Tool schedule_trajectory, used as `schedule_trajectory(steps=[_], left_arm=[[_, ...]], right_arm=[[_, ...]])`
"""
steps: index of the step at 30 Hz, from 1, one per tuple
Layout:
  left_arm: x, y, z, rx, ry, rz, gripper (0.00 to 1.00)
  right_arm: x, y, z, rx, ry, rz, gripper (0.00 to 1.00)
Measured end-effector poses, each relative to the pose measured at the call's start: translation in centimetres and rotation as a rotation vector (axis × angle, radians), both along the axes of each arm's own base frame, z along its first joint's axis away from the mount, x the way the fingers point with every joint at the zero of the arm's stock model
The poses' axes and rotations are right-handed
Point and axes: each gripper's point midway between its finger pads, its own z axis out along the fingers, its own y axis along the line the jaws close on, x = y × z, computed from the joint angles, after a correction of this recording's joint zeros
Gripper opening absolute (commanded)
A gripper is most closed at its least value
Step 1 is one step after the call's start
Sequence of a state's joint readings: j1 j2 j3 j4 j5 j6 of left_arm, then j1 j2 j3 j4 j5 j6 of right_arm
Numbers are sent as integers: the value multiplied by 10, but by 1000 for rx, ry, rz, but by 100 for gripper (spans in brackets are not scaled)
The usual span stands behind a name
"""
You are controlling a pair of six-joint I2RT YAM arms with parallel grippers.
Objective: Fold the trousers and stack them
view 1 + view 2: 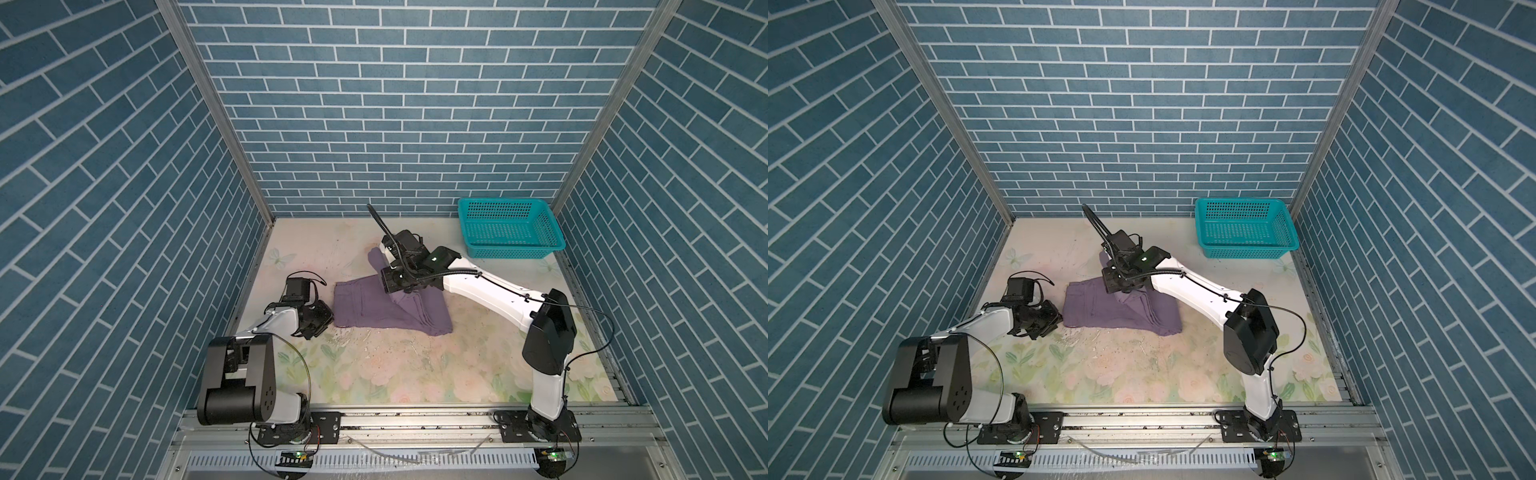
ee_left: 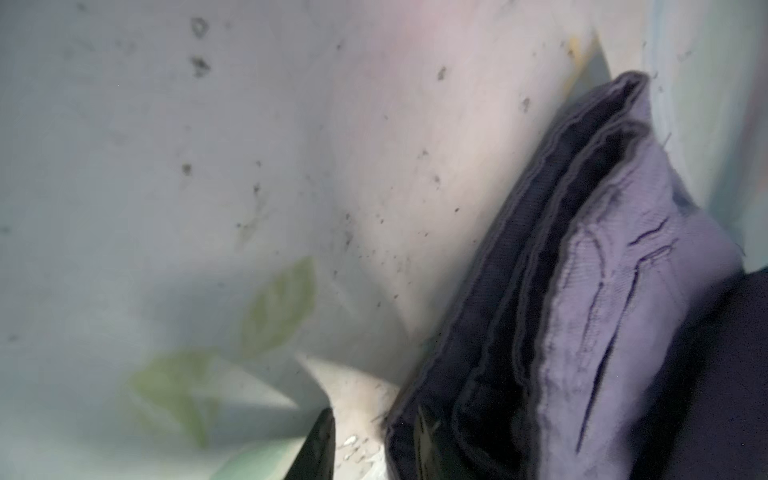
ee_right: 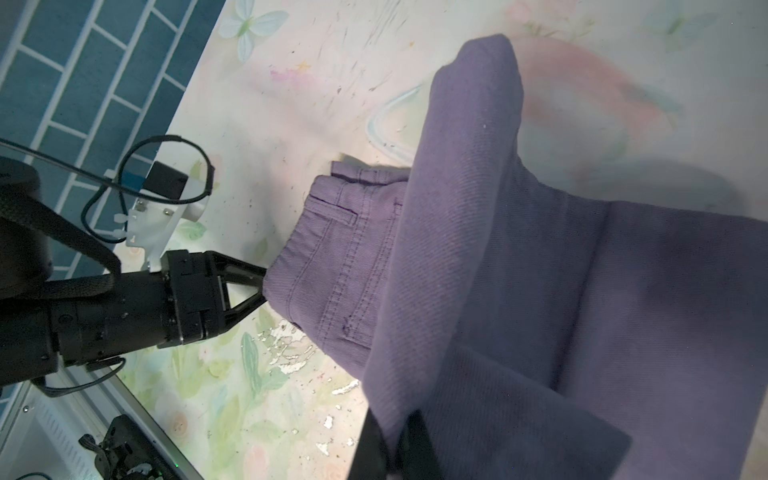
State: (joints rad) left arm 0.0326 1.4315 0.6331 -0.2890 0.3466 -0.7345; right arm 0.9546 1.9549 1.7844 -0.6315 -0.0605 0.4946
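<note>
The dusty-purple trousers [image 1: 365, 309] [image 1: 1096, 311] lie folded in the middle of the floral table [image 1: 415, 365]. My right gripper [image 1: 388, 286] [image 1: 1111, 286] hangs over them, shut on a fold of the leg. In the right wrist view [image 3: 395, 455] that fold rises as a lifted flap of trousers [image 3: 540, 249]. At the waistband end my left gripper [image 1: 329, 320] [image 1: 1058, 322] [image 3: 264, 283] stands partly open, its jaws either side of the layered edge. In the left wrist view a strip of table shows between one finger [image 2: 318, 449] and the trousers [image 2: 602, 291].
A teal perforated basket [image 1: 509, 228] [image 1: 1246, 228] stands at the back right by the wall. Blue brick-pattern walls close in three sides. The aluminium rail with both arm bases runs along the table's front edge [image 1: 415, 419].
</note>
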Motion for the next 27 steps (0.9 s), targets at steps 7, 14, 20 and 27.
schedule_trajectory(steps=[7,14,20,27], left_arm=[[6,-4,0,-18,-37,0,33],[7,-5,1,-17,-39,-2,34],[-4,2,2,36,14,-12,37],[-3,12,49,108,-62,-7,49]], right_arm=[[-11,36,-24,9,55,63,16],[-33,66,-31,104,158,167,33],[-51,83,-16,190,178,283,28],[-43,44,-3,160,98,275,12]])
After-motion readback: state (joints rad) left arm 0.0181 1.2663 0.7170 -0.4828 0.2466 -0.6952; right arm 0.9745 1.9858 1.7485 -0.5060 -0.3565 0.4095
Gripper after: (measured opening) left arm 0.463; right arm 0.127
